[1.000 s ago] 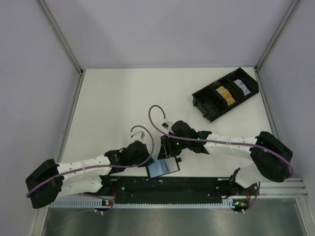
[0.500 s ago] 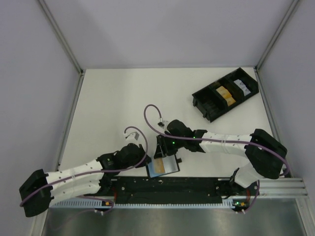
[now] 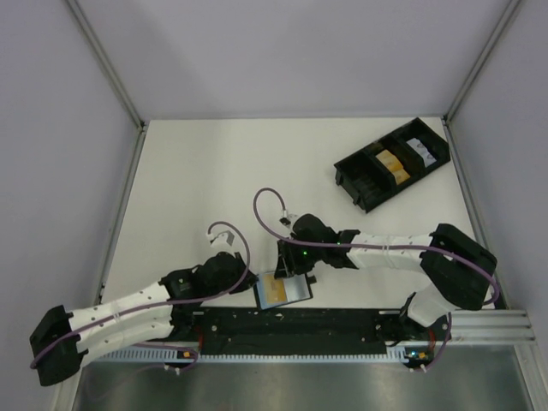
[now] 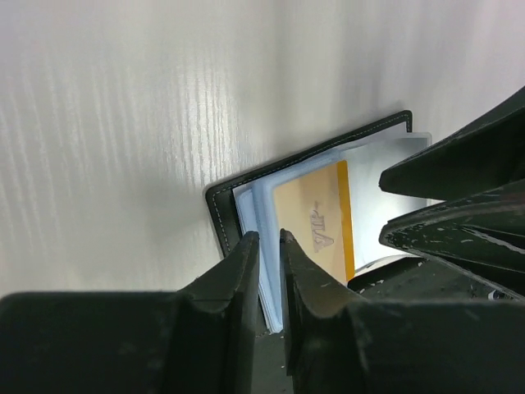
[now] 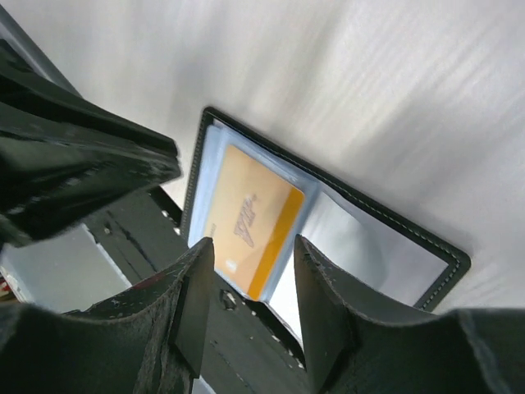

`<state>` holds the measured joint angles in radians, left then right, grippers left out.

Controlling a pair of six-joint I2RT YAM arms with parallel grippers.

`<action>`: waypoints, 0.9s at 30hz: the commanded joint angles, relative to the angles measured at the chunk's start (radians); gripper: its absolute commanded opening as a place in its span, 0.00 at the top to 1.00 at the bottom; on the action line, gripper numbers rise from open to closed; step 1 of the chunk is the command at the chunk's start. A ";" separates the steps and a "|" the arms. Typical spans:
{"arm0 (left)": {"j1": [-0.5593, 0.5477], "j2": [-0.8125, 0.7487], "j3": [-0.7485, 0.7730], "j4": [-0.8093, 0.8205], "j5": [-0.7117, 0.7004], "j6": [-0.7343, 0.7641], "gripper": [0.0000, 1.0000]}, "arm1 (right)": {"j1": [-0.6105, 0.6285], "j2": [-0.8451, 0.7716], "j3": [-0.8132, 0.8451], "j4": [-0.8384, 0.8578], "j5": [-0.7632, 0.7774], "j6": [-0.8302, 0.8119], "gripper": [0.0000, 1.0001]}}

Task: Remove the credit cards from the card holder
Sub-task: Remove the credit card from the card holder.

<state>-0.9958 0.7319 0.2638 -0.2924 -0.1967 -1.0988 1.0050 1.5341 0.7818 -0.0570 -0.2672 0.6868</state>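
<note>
White tabletop (image 3: pixel 197 180) is enclosed by pale grey walls (image 3: pixel 300 51), with a black rail (image 3: pixel 291 324) along its near edge. Just beyond the rail, between the two arms, the card holder (image 4: pixel 215 199) is laid open and flat, its black stitched border framing blue-grey clear sleeves (image 4: pixel 253 205).

One orange-yellow credit card (image 4: pixel 316 222) is seen tucked in a sleeve, a darker orange band along one long side. Raised lettering on it appears to read "VIP"; any smaller print is too blurred to be read. Whether further cards lie in the other sleeves cannot be told, since glare whitens them.

The left gripper (image 4: pixel 269 242) is set at the holder's far left corner, its fingers only a thin slit apart. The holder's near edge is in plain view, and whether a sleeve edge is pinched in the slit cannot be told.

The right gripper (image 5: pixel 253 246) is held over the card with its fingers spread wide to either side; whether the tips touch the holder cannot be told. From overhead, the holder's far edge is covered by this gripper.

Well apart, at the far right, a long black compartmented tray (image 3: pixel 347 167) is seen; an orange item and a white item inside it are too small to be identified.
</note>
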 commanded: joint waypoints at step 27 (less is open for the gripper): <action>-0.003 0.173 -0.052 0.185 0.111 -0.033 1.00 | -0.089 0.127 -0.219 0.499 -0.254 0.157 0.70</action>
<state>-0.9958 0.8825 0.2375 -0.1200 -0.0830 -1.1240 0.9306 1.6352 0.5884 0.3119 -0.4576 0.8127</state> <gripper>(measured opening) 0.009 0.323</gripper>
